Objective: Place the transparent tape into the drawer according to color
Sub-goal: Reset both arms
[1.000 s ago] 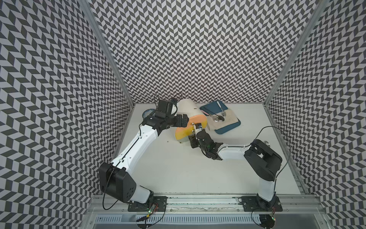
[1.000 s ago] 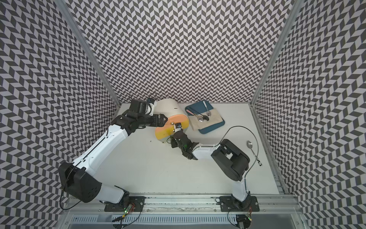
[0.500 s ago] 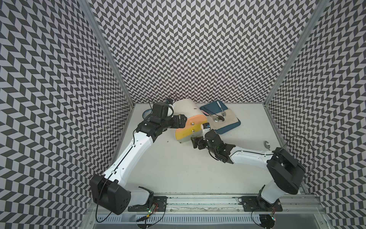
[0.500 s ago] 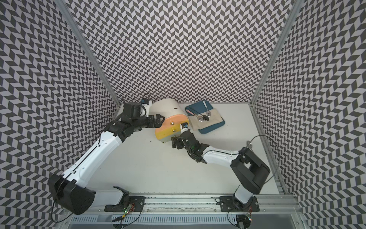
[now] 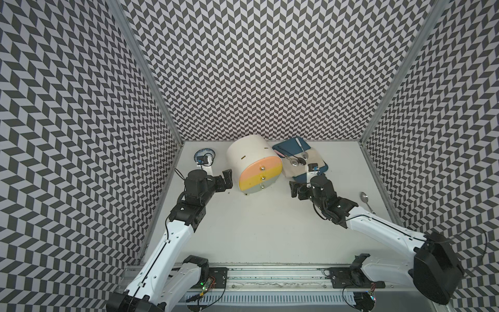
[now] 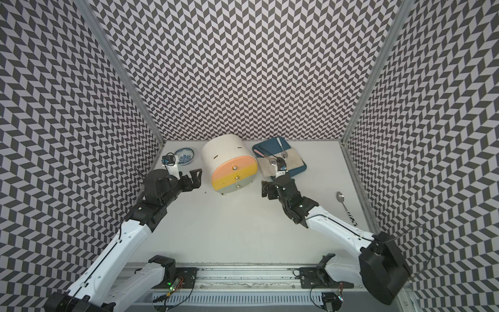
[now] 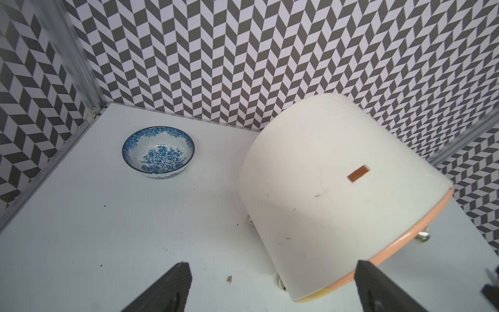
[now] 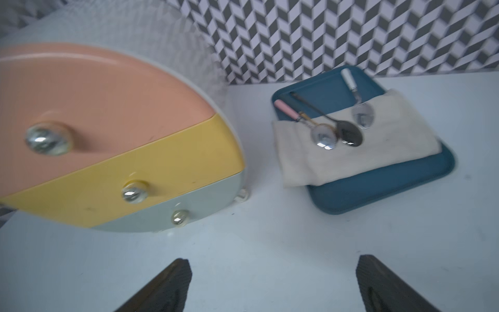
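The drawer unit [image 5: 256, 173] [image 6: 233, 175] is a white rounded case at the back middle. Its pink, yellow and pale green drawer fronts are all shut [image 8: 108, 135]. The transparent tape is out of view in every view. My left gripper [image 5: 226, 181] [image 6: 195, 179] [image 7: 272, 266] hovers open just left of the unit, with nothing in it. Right of the unit's front, apart from it, my right gripper [image 5: 294, 190] [image 6: 266, 190] [image 8: 272, 260] stands open and empty over bare table.
A blue-patterned bowl [image 5: 204, 156] [image 7: 158, 151] sits empty in the back left corner. A blue tray [image 5: 289, 146] [image 8: 378, 183] with a cream cloth [image 8: 378, 143] and three spoons lies back right. One loose spoon [image 5: 364, 198] rests near the right wall.
My right gripper has opened, let go at the drawer front and drawn back to the right. The left arm has pulled away leftward from the unit.
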{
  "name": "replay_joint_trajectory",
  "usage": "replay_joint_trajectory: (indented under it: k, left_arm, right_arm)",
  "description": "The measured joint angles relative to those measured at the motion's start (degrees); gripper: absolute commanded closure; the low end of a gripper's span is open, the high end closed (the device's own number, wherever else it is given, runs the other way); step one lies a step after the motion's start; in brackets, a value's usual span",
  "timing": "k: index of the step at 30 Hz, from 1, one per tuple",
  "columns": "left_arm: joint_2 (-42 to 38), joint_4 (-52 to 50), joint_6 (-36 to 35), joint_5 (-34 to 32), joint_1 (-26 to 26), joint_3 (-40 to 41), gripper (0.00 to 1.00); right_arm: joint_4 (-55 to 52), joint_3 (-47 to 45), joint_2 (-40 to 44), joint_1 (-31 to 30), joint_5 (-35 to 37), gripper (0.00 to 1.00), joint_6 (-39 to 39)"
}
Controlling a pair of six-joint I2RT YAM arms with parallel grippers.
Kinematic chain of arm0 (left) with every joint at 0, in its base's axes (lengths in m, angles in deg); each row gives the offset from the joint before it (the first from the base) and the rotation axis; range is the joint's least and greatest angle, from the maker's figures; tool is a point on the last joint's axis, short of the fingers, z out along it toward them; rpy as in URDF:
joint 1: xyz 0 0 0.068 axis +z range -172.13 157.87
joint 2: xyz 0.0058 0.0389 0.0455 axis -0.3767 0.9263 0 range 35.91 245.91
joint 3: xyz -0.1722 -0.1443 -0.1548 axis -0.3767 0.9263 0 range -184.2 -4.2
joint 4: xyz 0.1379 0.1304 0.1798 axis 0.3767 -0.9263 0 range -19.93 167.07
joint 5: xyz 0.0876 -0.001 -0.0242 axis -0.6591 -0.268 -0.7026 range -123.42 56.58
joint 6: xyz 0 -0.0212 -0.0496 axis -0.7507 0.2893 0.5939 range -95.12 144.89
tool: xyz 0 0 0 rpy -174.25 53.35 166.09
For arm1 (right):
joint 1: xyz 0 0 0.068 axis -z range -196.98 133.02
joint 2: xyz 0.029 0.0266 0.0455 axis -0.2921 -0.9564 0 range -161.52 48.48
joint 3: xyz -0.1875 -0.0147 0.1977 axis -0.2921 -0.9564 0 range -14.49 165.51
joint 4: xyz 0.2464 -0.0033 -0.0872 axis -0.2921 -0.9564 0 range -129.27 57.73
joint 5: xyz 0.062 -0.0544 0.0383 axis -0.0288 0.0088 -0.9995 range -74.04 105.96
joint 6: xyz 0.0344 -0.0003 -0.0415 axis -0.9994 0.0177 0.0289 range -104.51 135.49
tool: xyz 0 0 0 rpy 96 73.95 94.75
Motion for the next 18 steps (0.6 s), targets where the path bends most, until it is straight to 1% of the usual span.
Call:
replay_joint_trajectory:
  k: [3, 5, 7, 10, 14, 18]
  left_arm:
    - [-0.9, 5.7, -2.2, -0.9, 0.5, 5.0, 0.00]
    - [-1.0, 10.0, -3.7, -1.5, 0.9, 8.1, 0.00]
    - [-0.9, 14.6, -5.3, -2.2, 1.4, 11.2, 0.00]
    - [0.9, 20.7, -7.4, -2.7, 3.3, 14.3, 0.00]
    - [6.8, 27.0, -10.0, -3.0, 5.2, 14.5, 0.00]
    - [11.1, 34.0, -12.6, -3.0, 7.2, 15.5, 0.00]
  right_arm:
    - [3.7, -4.2, 4.2, 6.9, 3.5, 0.00, 2.6]
    - [6.6, -6.8, 5.1, 11.2, 5.3, 0.00, 4.2]
    - [10.7, -9.1, 4.8, 14.1, 6.7, 0.00, 6.6]
    - [18.6, -12.2, 2.1, 18.0, 7.2, 0.00, 9.9]
    - [26.8, -13.0, -5.9, 23.2, 6.1, 0.00, 12.0]
    - [37.1, -17.1, -11.0, 24.0, 5.0, 0.00, 14.1]
